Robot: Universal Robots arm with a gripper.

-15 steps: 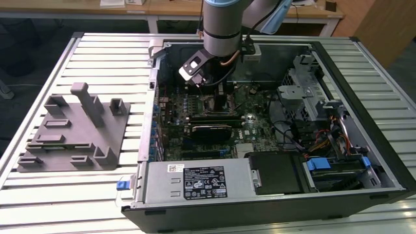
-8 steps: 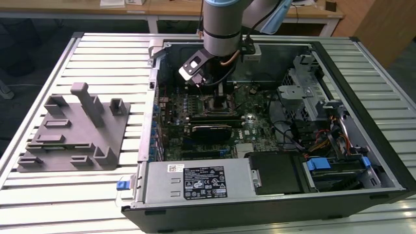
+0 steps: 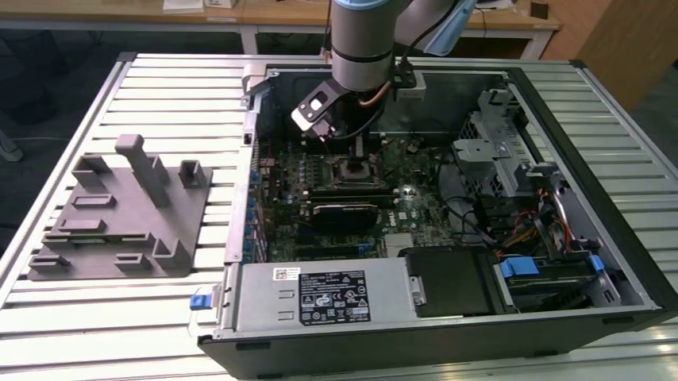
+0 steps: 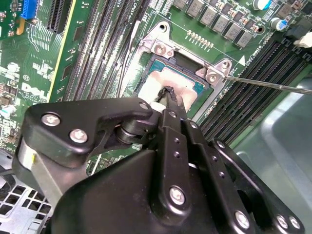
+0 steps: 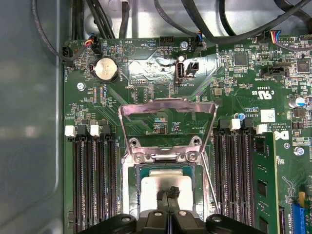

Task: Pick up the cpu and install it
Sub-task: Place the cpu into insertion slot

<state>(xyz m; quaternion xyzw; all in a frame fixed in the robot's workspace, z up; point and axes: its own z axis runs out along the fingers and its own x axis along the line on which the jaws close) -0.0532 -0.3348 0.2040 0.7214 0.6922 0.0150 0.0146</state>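
Silvery cpu (image 5: 151,187) lies flat in metal socket frame (image 5: 168,157) on green motherboard (image 5: 146,87), frame lid (image 5: 168,104) raised. Gripper (image 5: 168,192) directly over it, jaws together, tips at cpu's top. Grey fixture (image 3: 117,210) on table (image 3: 106,333), well apart.

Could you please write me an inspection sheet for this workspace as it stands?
Surface: slatted metal table, carrying an open computer case.
Job's things: cpu lying in the socket, load plate raised.
Clutter: grey fixture on the exterior view's left.
Pincer: shut, poised at the cpu's top.
Cables: black cables along the board's edge.
Surroundings: wooden desks behind.
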